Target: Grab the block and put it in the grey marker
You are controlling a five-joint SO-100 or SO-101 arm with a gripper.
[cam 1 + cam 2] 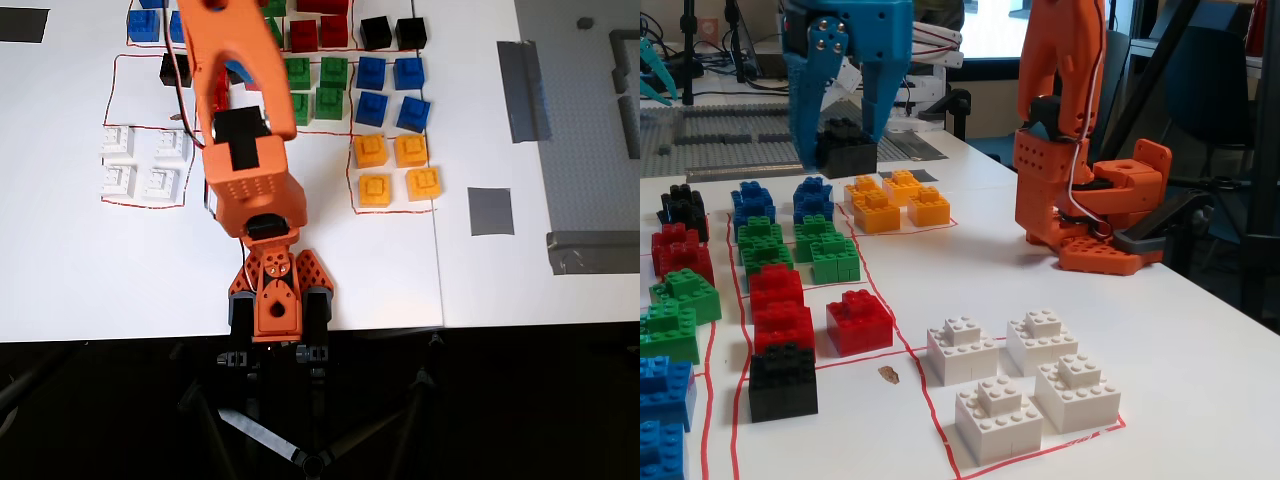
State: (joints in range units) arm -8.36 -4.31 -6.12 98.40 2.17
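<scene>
In the fixed view my blue gripper point(843, 148) is shut on a black studded block point(850, 160) and holds it off the table, in front of the blue and yellow blocks. In the overhead view the orange arm point(245, 150) reaches toward the top edge and hides the gripper and the held block. The grey marker point(490, 211) is a small grey square on the white table, right of the yellow blocks, with nothing on it. Other black blocks stand at the top point(393, 32), at the left point(683, 205) and beside the arm point(174, 68).
Groups of blue point(390, 90), green point(315, 85), red point(805, 310), yellow point(397, 168) and white point(145, 163) blocks stand inside red outlines. A long grey tape strip point(522, 90) and a grey baseplate point(590, 130) lie to the right. The arm's base point(278, 300) is at the front edge.
</scene>
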